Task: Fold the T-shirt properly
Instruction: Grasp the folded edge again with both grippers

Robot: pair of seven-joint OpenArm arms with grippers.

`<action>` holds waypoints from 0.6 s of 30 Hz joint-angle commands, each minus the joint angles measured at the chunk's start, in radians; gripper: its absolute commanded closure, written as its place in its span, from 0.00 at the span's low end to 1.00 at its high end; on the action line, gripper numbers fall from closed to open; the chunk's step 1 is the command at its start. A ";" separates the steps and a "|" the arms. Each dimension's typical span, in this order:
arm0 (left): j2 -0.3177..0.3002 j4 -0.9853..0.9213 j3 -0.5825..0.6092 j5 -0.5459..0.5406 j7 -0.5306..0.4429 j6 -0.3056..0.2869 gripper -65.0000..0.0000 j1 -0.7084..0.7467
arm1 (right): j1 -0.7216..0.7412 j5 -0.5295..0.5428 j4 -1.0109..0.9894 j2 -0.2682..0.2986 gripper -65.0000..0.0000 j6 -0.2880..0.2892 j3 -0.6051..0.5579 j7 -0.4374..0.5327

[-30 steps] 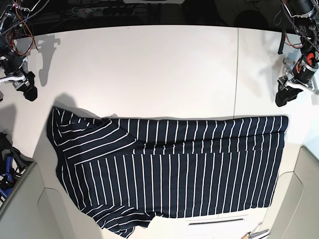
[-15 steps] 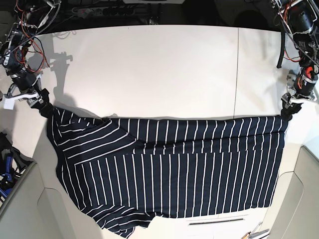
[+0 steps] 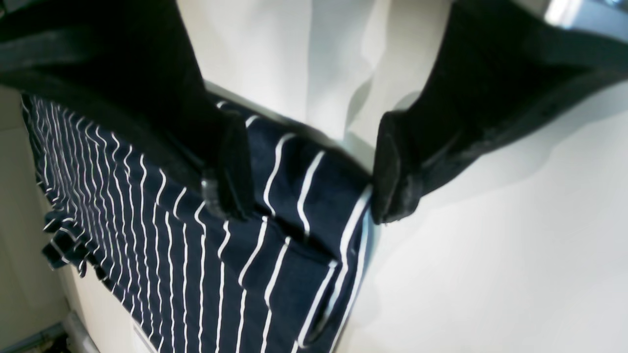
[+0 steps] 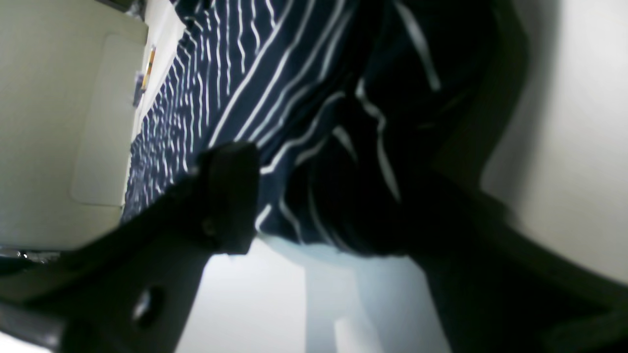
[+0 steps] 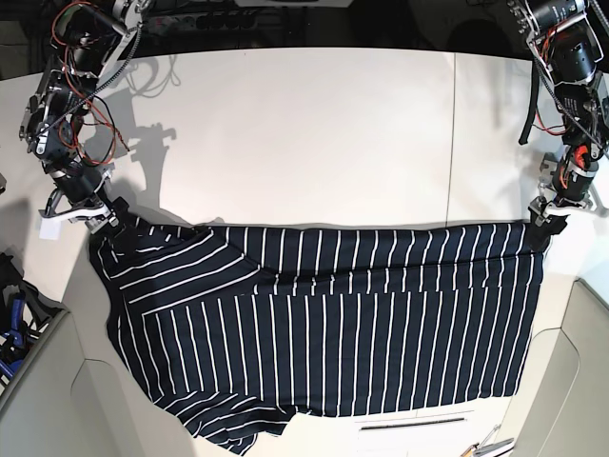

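The T-shirt (image 5: 324,324), dark navy with thin white stripes, lies spread flat on the white table (image 5: 304,133). At its far right corner in the base view, my left gripper (image 5: 545,222) is down on the cloth. The left wrist view shows that gripper (image 3: 309,196) open, its black fingers (image 3: 228,181) straddling the striped corner (image 3: 294,196). My right gripper (image 5: 105,222) sits at the far left corner. Seen from the right wrist, this gripper (image 4: 333,211) is open too, with rumpled shirt fabric (image 4: 294,88) between the fingers (image 4: 230,196).
Grey bins flank the table's near edge at the left (image 5: 38,390) and right (image 5: 580,381). A seam (image 5: 452,133) runs across the table's right part. Cables and a power strip (image 5: 209,19) lie along the dark back edge. Blue-handled tools (image 5: 11,333) stick out at the left.
Both arms have swung in from the table's sides and come down onto the shirt's two far corners. The shirt itself has stayed in place.
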 commanded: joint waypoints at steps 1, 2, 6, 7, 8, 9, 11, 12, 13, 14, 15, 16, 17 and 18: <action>-0.013 0.003 0.001 0.019 0.019 0.023 0.37 -0.013 | 0.023 0.014 0.012 0.013 0.43 0.007 -0.002 0.027; -0.013 0.003 0.001 0.029 0.019 0.034 0.38 -0.019 | 0.027 0.014 0.011 0.013 0.43 0.007 -0.006 0.027; -0.014 0.003 0.003 0.040 0.019 0.044 0.53 -0.021 | 0.034 0.014 0.008 0.013 0.43 0.006 -0.025 0.035; -0.014 0.003 0.008 0.047 0.019 0.044 0.60 -0.021 | 0.034 0.013 0.008 0.013 0.46 0.006 -0.028 0.040; -0.014 0.003 0.013 0.056 0.019 0.044 0.66 -0.021 | 0.034 0.014 0.008 0.013 0.52 0.005 -0.031 0.043; -0.014 0.003 0.018 0.057 0.018 0.044 0.72 -0.022 | 0.035 0.013 0.008 0.013 0.60 0.003 -0.032 0.045; -0.014 0.003 0.028 0.058 0.018 0.044 0.88 -0.024 | 0.035 0.006 0.008 0.013 0.76 0.004 -0.032 0.051; -0.014 0.003 0.030 0.058 0.016 0.044 0.97 -0.026 | 0.035 -0.005 0.008 0.013 0.84 0.004 -0.032 0.061; -0.014 0.003 0.030 0.058 0.016 0.044 1.00 -0.029 | 0.035 -0.022 0.008 0.013 0.93 0.005 -0.032 0.076; -0.014 0.003 0.030 0.058 0.016 0.044 1.00 -0.032 | 0.035 -0.041 0.008 0.013 1.00 0.007 -0.032 0.087; -0.014 0.003 0.030 0.058 0.016 0.043 1.00 -0.035 | 0.035 -0.053 0.008 0.014 1.00 0.009 -0.032 0.091; -0.015 0.003 0.030 0.058 0.016 0.034 1.00 -0.038 | 0.035 -0.054 0.008 0.014 1.00 0.011 -0.032 0.090; -0.017 0.003 0.030 0.058 0.017 0.011 1.00 -0.042 | 0.035 -0.053 0.008 0.014 1.00 0.011 -0.032 0.090; -0.017 0.003 0.030 0.057 0.021 -0.011 1.00 -0.046 | 0.035 -0.053 0.008 0.013 1.00 0.011 -0.032 0.090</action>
